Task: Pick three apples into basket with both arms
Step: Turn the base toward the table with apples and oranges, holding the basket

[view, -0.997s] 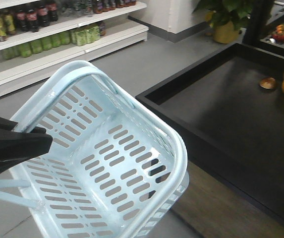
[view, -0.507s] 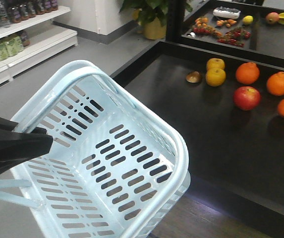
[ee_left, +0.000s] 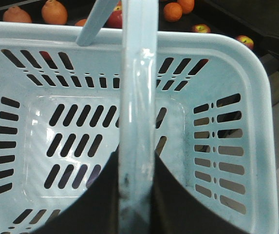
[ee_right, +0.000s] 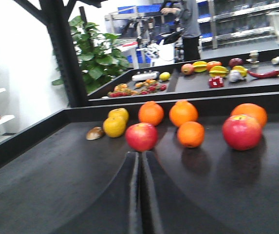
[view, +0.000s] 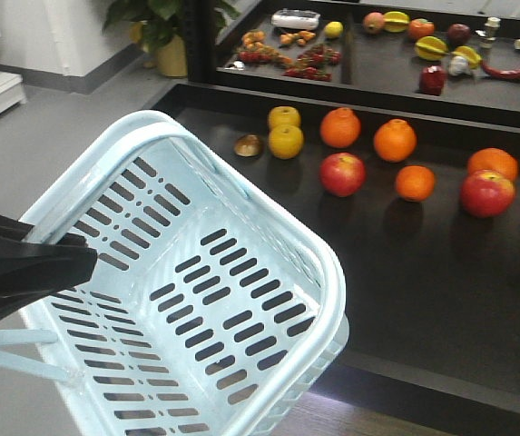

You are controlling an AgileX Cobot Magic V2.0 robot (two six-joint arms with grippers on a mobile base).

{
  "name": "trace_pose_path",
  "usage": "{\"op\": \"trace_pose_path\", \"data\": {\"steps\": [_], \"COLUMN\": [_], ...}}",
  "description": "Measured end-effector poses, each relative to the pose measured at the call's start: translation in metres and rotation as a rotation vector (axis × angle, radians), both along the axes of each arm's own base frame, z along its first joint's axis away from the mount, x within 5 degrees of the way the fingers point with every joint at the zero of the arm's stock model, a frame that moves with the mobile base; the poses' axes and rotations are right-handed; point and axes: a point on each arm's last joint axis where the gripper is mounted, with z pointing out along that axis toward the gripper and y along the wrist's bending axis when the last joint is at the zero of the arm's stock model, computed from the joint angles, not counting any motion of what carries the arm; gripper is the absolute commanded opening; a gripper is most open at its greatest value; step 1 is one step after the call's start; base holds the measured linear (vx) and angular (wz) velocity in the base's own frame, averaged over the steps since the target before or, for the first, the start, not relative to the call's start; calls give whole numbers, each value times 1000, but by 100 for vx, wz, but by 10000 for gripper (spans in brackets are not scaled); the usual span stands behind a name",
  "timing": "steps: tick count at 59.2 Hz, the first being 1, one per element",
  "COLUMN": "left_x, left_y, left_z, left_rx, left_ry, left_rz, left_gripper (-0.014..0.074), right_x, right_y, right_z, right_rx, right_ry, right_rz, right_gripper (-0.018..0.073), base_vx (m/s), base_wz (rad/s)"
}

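**L claw on basket handle; R claw shut, apples on table**

L claw (ee_left: 135,168) is clamped on the basket handle (ee_left: 137,87). The pale blue bar runs straight btwn its two black fingers (ee_left: 90,209) and on ahead of them, across the open top of the basket (ee_left: 256,73). The basket hangs under and ahead of this claw, slotted floor in full view. In the front view it sits tilted, stretching from the claw's tips out to the right and overlapping the near edge of the black table (view: 441,309).

R claw (ee_right: 139,155) has its fingers pressed together w/ nothing btwn them, low over the table.
- Apple A (ee_right: 141,136) is straight ahead of the tips, well off across bare table.
- Apple B (ee_right: 242,131) is ahead and well off to the claw's right.
- An orange (ee_right: 191,134) lies btwn the two apples, ahead-right of the tips.
- Two more oranges (ee_right: 151,113) sit further ahead, behind apple A.
- Two yellow apples (ee_right: 114,126) are ahead-left, touching each other.

Apple C (ee_left: 245,41) shows only in the L wrist view. It is on the table past the basket's far rim, ahead and to the right of L claw.

All three apples are on the table, apart from the basket.
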Motion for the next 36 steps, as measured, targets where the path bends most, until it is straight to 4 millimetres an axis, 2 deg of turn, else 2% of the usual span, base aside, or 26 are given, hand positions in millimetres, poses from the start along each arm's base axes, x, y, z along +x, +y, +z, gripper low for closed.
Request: {"op": "trace_pose_path", "data": {"steps": [36], "left_x": [0], "left_y": [0], "left_z": [0], "left_rx": [0], "left_ry": [0], "left_rz": [0], "left_gripper": [-6], "right_x": [0], "right_y": [0], "right_z": [0], "right_rx": [0], "right_ry": [0], "right_rz": [0], "right_gripper": [-9], "base_vx": [8], "base_wz": [-30]}}
